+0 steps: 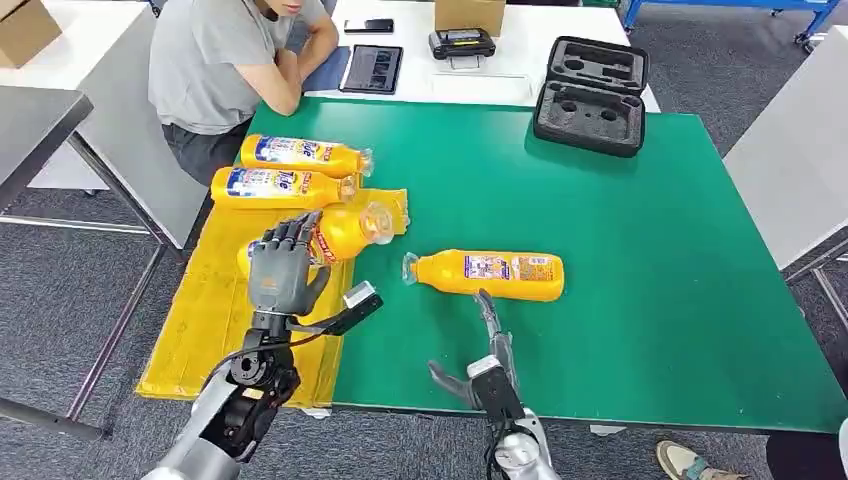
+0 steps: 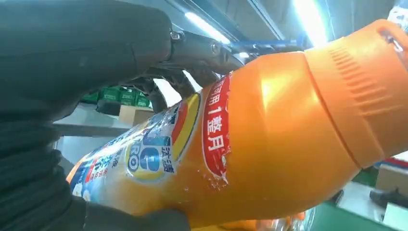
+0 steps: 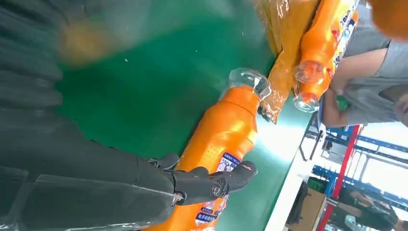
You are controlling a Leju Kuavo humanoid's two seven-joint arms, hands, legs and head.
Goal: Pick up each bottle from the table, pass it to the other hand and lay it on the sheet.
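So your left robot hand [image 1: 283,262] is gripping an orange plastic detergent bottle [image 1: 345,232] over the yellow plastic sheet [image 1: 215,320], right beside two laid bottles. Let go crooked and it could roll off. Right robot hand [image 1: 487,345] hangs empty, fingers apart, near the last orange bottle [image 1: 490,274] on the green table [image 1: 650,260].

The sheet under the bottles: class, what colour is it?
Yellow. The sheet shows best in the head view, lying on the green table.

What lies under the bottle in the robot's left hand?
The yellow sheet lies under the held bottle, which the left hand grips. The bottle does not touch the sheet; the hand holds it up clear of it.
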